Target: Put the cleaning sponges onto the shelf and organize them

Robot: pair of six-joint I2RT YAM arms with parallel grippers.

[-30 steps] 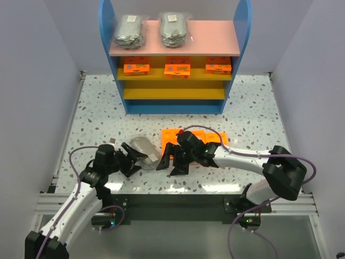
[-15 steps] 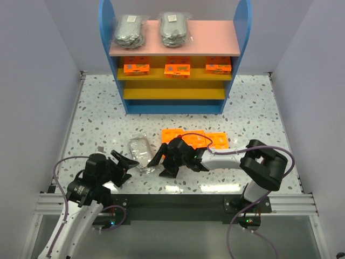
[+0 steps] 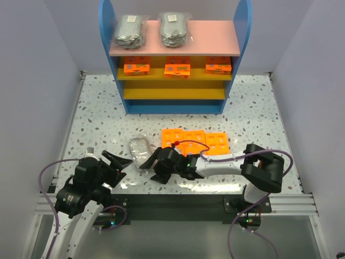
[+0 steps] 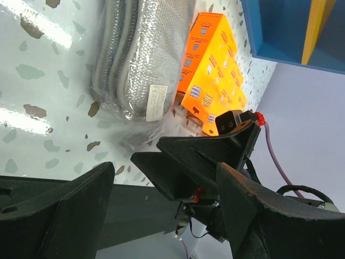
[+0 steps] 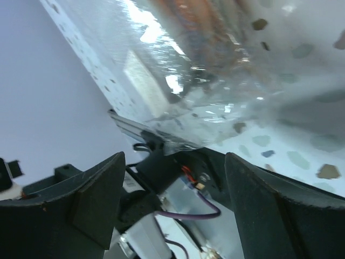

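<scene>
Three orange packets (image 3: 195,138) lay flat, side by side, on the near part of the table. Just left of them sat one bag of grey scrub pads (image 3: 139,147), all still to be shelved! On the shelf (image 3: 107,32) at the far end, two shelved bags (image 3: 129,29) rode the pink top board (image 3: 215,40) and three shelved packets (image 3: 177,69) lined the upper yellow board (image 3: 156,76). That was sorted by kind, so the lower yellow board (image 3: 172,93), carrying nothing, looked like the spare slot. Left gripper (image 3: 118,163) and right gripper (image 3: 153,165) flanked the loose bag's near end, both pincers spread wide, gripping nothing. Whether the right fingertip brushed the plastic was hard to say. Speckled white tabletop (image 3: 253,108), glossy with glare; plain pale walls (image 3: 32,81) boxed it in.
</scene>
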